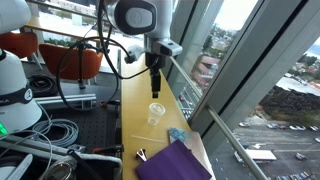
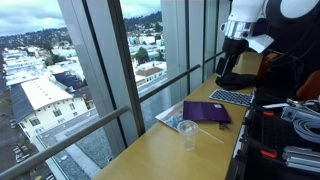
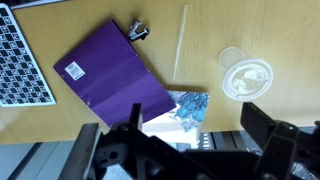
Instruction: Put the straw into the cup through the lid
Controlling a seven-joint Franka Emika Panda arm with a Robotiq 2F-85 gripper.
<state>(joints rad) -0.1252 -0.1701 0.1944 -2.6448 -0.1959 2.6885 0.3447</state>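
A clear plastic cup (image 3: pixel 247 78) with a lid stands upright on the wooden table; it shows in both exterior views (image 1: pixel 156 113) (image 2: pixel 188 132). A thin clear straw (image 3: pixel 180 45) lies flat on the table, left of the cup in the wrist view and apart from it. It shows faintly in an exterior view (image 1: pixel 150 137). My gripper (image 3: pixel 185 150) (image 1: pixel 155 72) is open and empty, well above the table. In an exterior view it hangs above the cup.
A purple notebook (image 3: pixel 110 75) lies beside the straw, with a binder clip (image 3: pixel 138 32) at its corner. A blue-and-white booklet (image 3: pixel 185 108) lies below the notebook. A checkerboard (image 3: pixel 22 60) is at the left. Window glass borders the table (image 1: pixel 130 100).
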